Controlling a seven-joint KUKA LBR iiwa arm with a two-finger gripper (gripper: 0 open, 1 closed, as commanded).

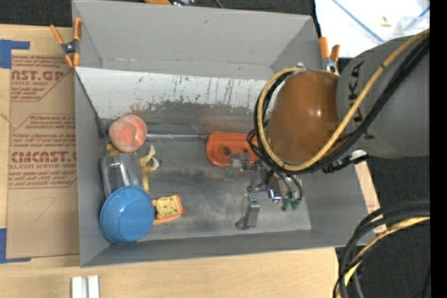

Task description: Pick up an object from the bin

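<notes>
My gripper (267,206) hangs below the brown wrist dome over the bin's right half, open, with nothing between its fingers. One grey fingertip (246,215) reaches down near the bare floor by the front wall. An orange plastic object (225,148) lies just to the upper left of the gripper, its right end hidden under the arm's cables. A small yellow and orange block (167,207) lies on the floor further left of the fingertip.
Along the left wall sit a peach-coloured ball (126,132), a clear glass jar (117,171), a blue bowl (126,215) and a yellow scrap (149,164). The arm and its cables cover the bin's right end.
</notes>
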